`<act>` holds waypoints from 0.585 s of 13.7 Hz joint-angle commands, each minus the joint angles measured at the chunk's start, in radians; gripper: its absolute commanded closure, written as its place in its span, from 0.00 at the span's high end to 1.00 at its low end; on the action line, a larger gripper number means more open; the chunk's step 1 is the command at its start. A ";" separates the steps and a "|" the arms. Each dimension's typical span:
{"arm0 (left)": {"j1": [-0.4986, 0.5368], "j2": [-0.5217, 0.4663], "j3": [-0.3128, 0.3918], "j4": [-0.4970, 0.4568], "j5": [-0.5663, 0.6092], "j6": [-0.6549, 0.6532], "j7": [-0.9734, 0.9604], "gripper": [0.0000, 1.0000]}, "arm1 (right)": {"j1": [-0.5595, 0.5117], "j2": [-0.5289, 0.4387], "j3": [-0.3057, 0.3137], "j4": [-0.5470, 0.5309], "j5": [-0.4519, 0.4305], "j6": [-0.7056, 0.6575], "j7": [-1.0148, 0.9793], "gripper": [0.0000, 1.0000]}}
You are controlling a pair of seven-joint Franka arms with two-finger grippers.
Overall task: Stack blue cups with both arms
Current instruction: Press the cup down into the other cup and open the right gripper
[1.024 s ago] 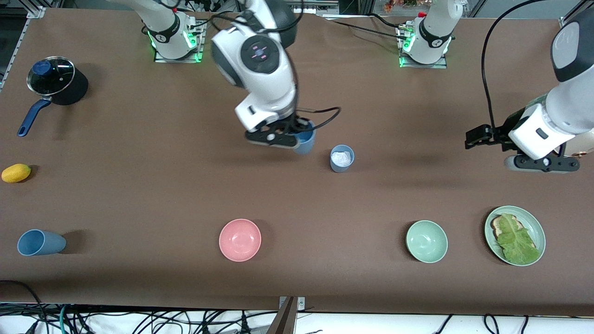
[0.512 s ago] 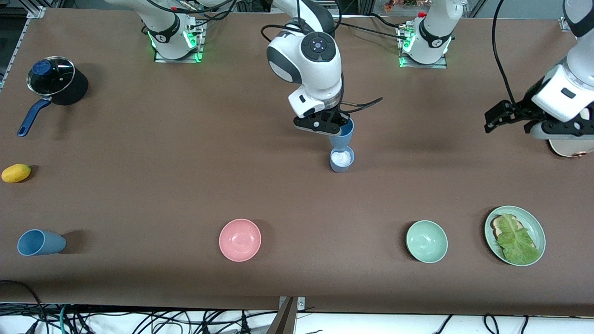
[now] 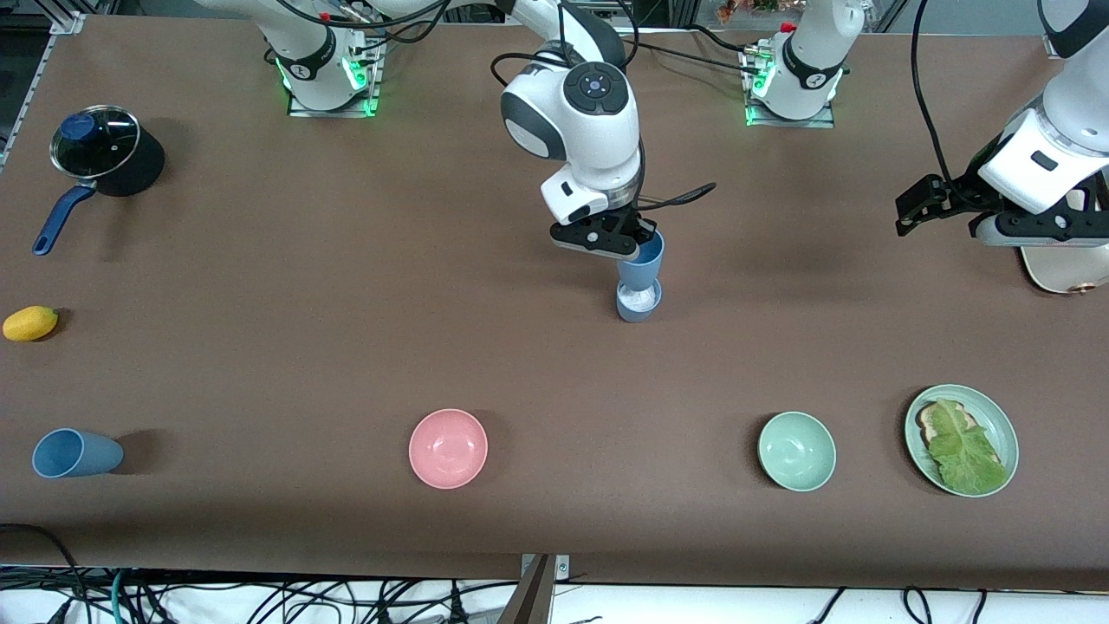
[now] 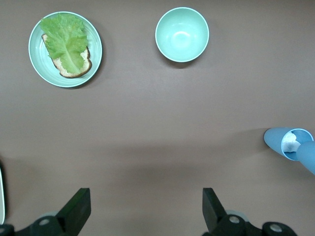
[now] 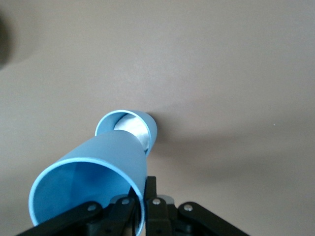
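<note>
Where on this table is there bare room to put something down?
Bare brown tabletop lies between the pink bowl and the lemon, and between the pot and the right gripper. It is crowded where that gripper holds a blue cup over the standing cup.

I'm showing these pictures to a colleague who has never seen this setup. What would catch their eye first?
Mid-table, the right gripper holds a sky-blue cup by its rim directly over a standing blue cup with something white inside. The left gripper hangs open over the left arm's end of the table. Nearest the front camera sit a pink bowl, a mint-green bowl and a plate of lettuce on bread.
</note>
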 commanded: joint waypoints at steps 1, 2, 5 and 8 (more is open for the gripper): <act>-0.007 0.000 0.002 0.018 0.020 -0.025 0.008 1.00 | 0.004 0.074 -0.002 0.102 -0.017 0.007 0.010 0.00; -0.007 -0.001 0.004 0.018 0.020 -0.033 0.008 1.00 | 0.004 0.091 -0.003 0.121 -0.017 0.012 0.010 0.00; 0.003 0.000 0.005 0.018 0.020 -0.041 0.013 1.00 | 0.007 0.093 -0.015 0.124 -0.017 0.001 0.007 0.00; 0.007 0.000 0.005 0.016 0.020 -0.053 0.013 1.00 | 0.007 0.098 -0.015 0.121 -0.043 0.003 0.003 0.00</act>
